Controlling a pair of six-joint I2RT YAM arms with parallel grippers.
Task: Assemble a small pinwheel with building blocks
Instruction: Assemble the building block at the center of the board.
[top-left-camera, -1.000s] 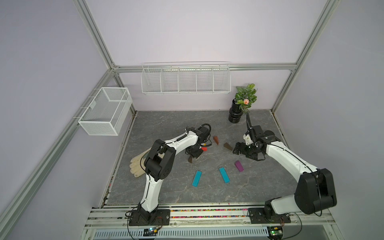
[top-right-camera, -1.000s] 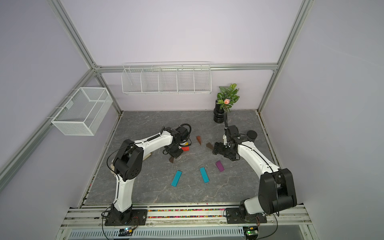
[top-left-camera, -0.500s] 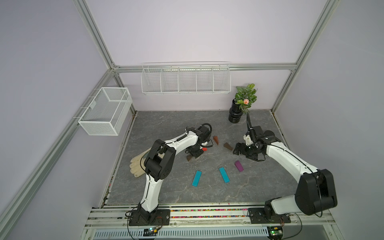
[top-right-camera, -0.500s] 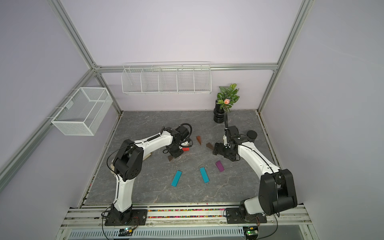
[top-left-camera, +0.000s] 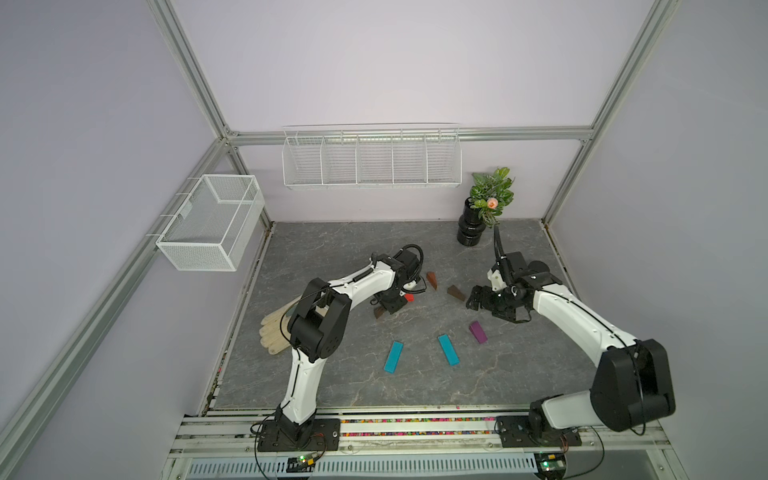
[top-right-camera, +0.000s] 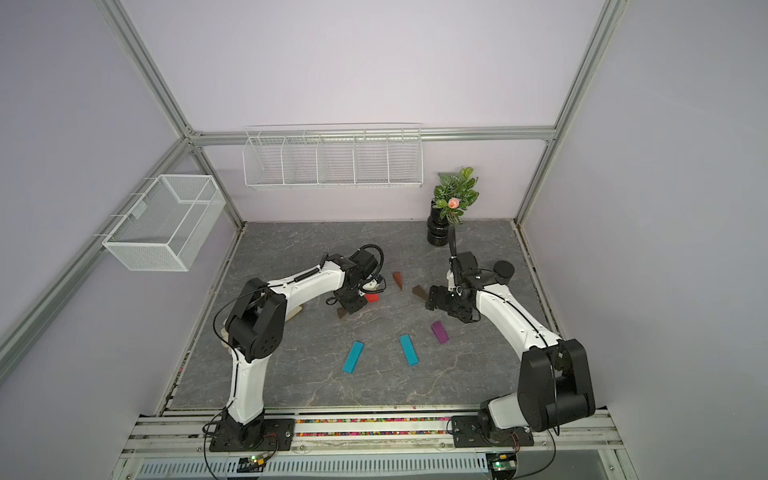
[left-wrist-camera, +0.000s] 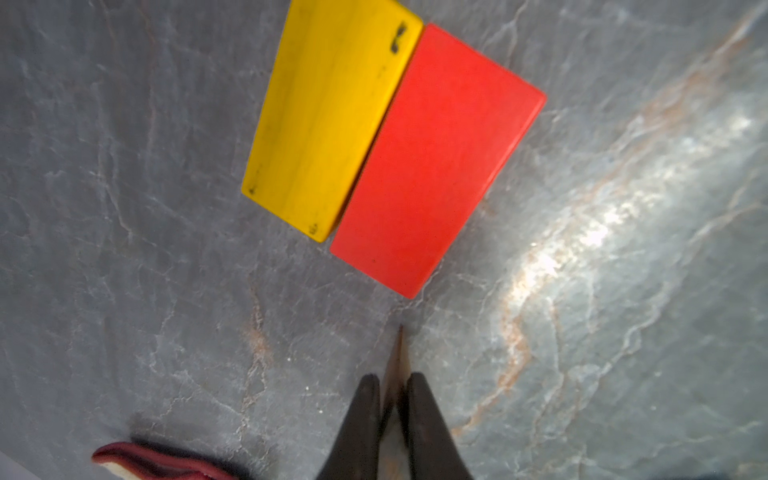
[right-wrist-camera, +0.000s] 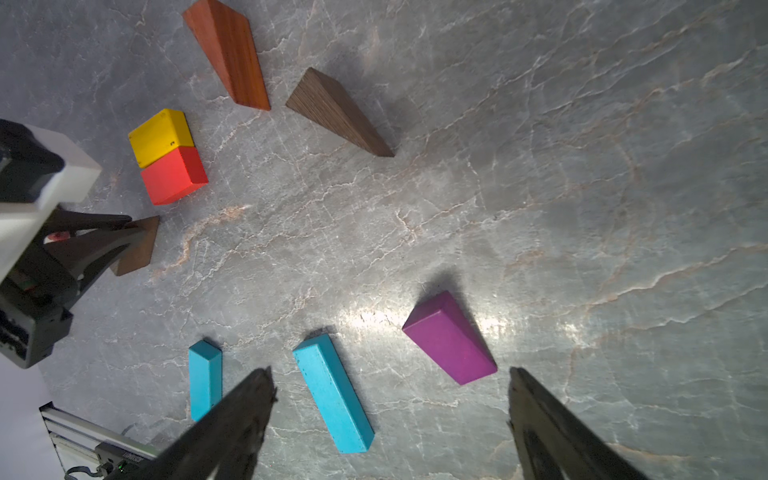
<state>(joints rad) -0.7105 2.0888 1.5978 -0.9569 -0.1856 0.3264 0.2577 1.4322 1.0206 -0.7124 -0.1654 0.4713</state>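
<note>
Since a second ago, my left fingers have closed onto a brown wedge, which now sits slightly nearer the two centre blocks; my right arm has not shifted. The left fingers grip the wedge between them, and its sharp tip pokes out past the fingertips. Just ahead of that tip, not touching it, lie the yellow block and the red block, pressed together along their long sides on the grey desk. I cannot tell whether the wedge is lifted or resting.

My right fingers stand wide open above the desk, holding nothing. Below the gap between them lie a purple wedge, close to one finger, and a teal bar, close to the other. A second teal bar lies just outside that finger. Well beyond the fingertips lie a reddish-brown wedge and a dark brown wedge, near each other but apart.
</note>
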